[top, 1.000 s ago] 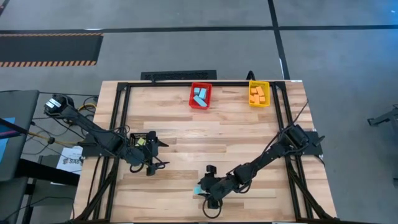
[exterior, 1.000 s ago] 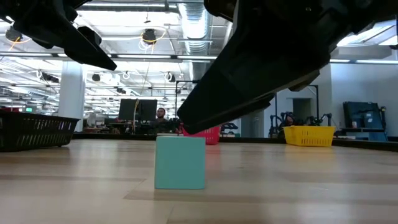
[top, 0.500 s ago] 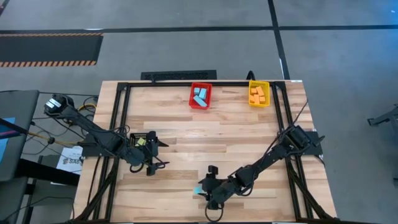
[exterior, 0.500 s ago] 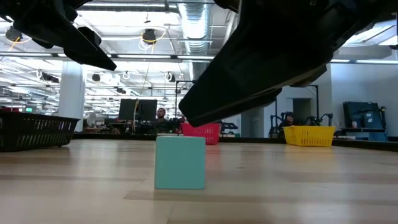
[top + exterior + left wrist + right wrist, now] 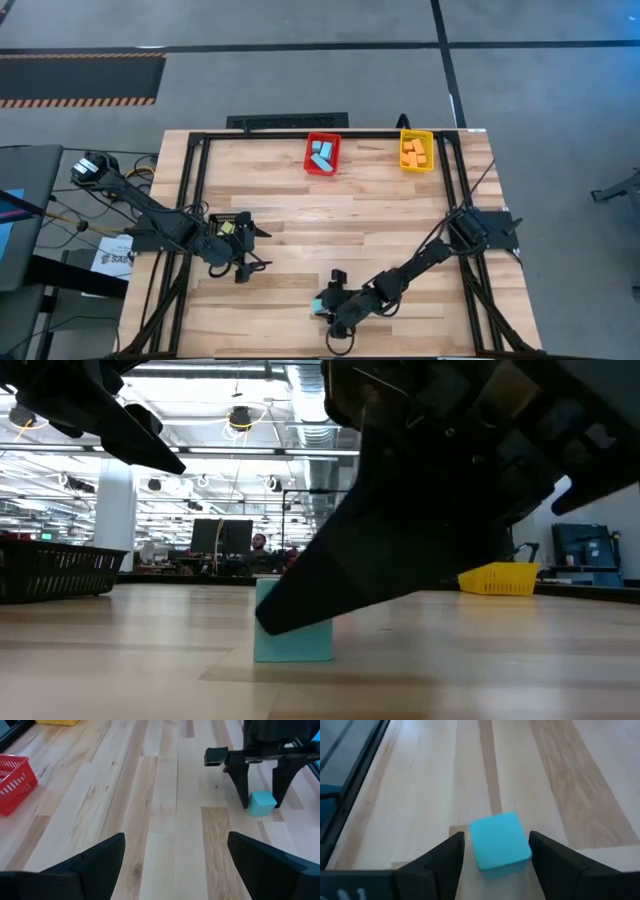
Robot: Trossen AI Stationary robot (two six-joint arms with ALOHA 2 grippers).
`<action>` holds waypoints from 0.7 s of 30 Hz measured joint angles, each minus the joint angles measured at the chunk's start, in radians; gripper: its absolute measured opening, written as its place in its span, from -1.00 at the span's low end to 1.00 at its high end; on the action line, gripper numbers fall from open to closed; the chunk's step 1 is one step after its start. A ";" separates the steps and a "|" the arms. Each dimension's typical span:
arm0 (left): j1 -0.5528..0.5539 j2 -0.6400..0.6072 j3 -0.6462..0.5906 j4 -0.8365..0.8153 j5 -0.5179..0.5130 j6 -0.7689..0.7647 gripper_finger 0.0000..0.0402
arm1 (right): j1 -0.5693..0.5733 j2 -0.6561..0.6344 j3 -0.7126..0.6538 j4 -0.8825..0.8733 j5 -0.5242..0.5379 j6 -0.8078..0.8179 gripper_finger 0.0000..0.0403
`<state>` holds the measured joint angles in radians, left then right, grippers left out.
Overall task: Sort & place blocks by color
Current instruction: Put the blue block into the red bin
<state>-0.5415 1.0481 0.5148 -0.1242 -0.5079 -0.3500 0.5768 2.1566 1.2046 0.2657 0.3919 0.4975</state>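
A light blue cube (image 5: 499, 841) rests flat on the wooden table near its front edge, also seen in the high view (image 5: 319, 303) and in the low view (image 5: 295, 641). My right gripper (image 5: 496, 837) is open and low over it, one finger on each side of the cube (image 5: 262, 803); I see no contact. My left gripper (image 5: 255, 248) hangs open above the table's left part, with nothing between its fingers (image 5: 172, 842).
A red bin (image 5: 309, 150) with light blue blocks and a yellow bin (image 5: 403, 150) with orange blocks stand at the far edge. A black bin (image 5: 50, 570) shows at the left of the low view. A person sits in the room beyond the table.
My right gripper has come down onto the light blue cube, so its fingers now stand beside the cube's two sides instead of above it. The cube has stayed on the table.
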 joint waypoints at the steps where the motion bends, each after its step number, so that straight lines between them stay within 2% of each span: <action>1: 0.000 0.000 0.000 0.001 0.000 0.000 0.70 | 0.001 0.002 0.000 0.000 0.000 -0.001 0.21; 8: 0.000 0.000 0.000 0.001 0.002 0.006 0.70 | 0.003 0.010 -0.001 0.015 -0.001 -0.058 0.19; 11: 0.000 0.000 0.000 0.001 0.002 0.006 0.70 | 0.003 0.010 -0.001 0.012 -0.001 -0.061 0.04; 16: 0.000 0.000 0.000 0.015 0.001 -0.002 0.70 | 0.006 0.002 0.000 0.010 -0.001 -0.098 -0.41; 21: 0.000 0.000 0.000 0.092 -0.020 -0.008 0.70 | 0.015 -0.051 -0.002 -0.013 -0.021 -0.249 -0.41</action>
<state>-0.5417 1.0479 0.5148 -0.0322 -0.5277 -0.3577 0.5915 2.1053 1.2030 0.2528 0.3710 0.2485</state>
